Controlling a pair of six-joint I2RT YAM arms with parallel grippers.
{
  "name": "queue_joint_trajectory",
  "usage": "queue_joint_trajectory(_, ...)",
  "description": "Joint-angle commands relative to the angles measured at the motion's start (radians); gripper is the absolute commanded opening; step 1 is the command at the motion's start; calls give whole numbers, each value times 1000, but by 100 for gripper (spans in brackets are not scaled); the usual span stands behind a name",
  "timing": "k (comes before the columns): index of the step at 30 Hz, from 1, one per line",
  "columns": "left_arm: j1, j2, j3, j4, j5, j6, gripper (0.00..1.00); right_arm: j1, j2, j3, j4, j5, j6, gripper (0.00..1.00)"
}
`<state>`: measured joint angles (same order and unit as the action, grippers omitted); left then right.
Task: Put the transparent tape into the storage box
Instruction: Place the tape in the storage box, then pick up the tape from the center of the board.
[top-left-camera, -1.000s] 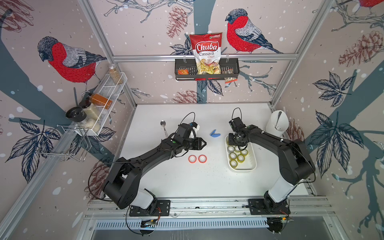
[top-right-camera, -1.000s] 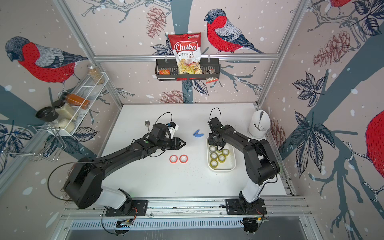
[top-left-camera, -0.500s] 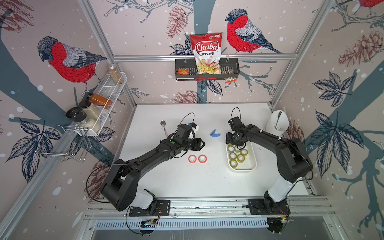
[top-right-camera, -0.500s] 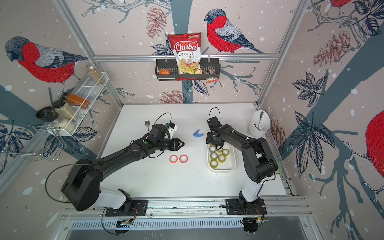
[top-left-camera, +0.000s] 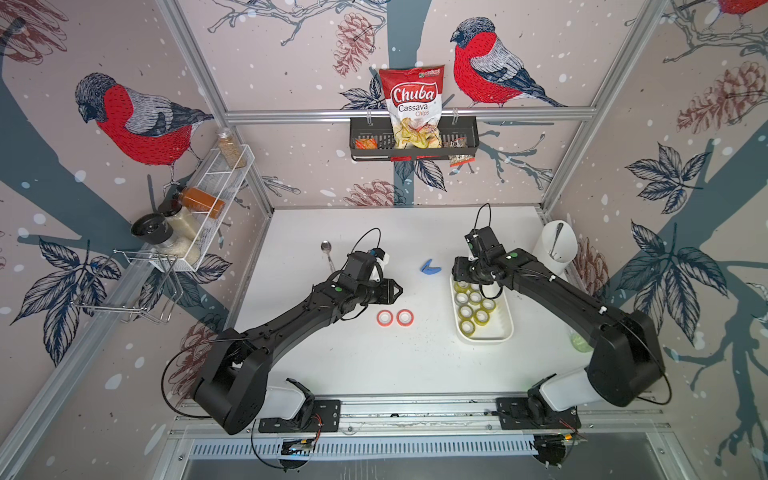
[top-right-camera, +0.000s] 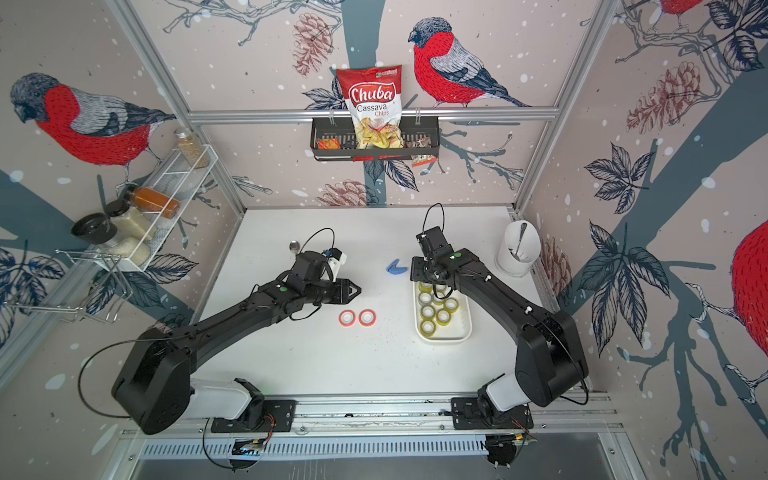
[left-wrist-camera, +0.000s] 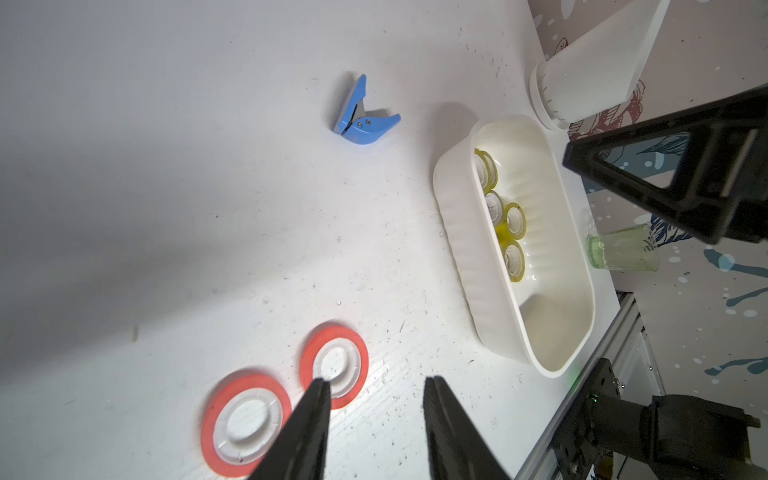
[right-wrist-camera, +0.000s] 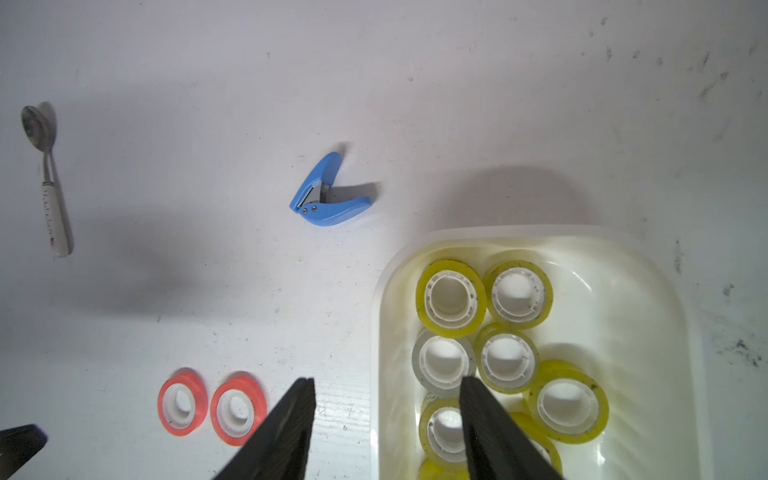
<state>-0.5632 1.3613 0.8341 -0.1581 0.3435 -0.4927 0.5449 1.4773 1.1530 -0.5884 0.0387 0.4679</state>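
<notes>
The storage box (right-wrist-camera: 376, 332) is a shallow white tub at the table's right (top-left-camera: 484, 338), and it holds several transparent tape rolls (right-wrist-camera: 451, 297) with white cores, most tinted yellow (top-left-camera: 473, 298). My right gripper (right-wrist-camera: 386, 382) hangs open above the box's far left wall. One finger is over the table, the other over the rolls, and nothing is between them. My left gripper (left-wrist-camera: 376, 380) is open and empty above the table's middle (top-left-camera: 399, 289), beside two red tape rolls (left-wrist-camera: 333, 365).
The two red rolls (top-left-camera: 395, 318) lie left of the box. A blue clip-like tool (top-left-camera: 429, 268) lies beyond them and a spoon (top-left-camera: 327, 249) farther left. A tall white cup (top-left-camera: 555, 245) stands at the back right, and a green glass (left-wrist-camera: 623, 249) is near the right edge.
My right gripper's jaws have spread wider over the far end of the box, and it has risen. The left arm has barely moved.
</notes>
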Motion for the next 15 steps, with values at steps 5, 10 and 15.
queue_joint_trajectory(5, 35, -40, -50, -43, -15, -30, 43, 91, 1, 7, -61, -125, -136, 60)
queue_joint_trajectory(10, 43, -57, -82, -55, -24, -47, 43, 198, 31, 7, -88, -86, -170, 66)
queue_joint_trajectory(15, 50, -65, -98, -84, -52, -58, 43, 271, 61, 4, -77, -70, -157, 69)
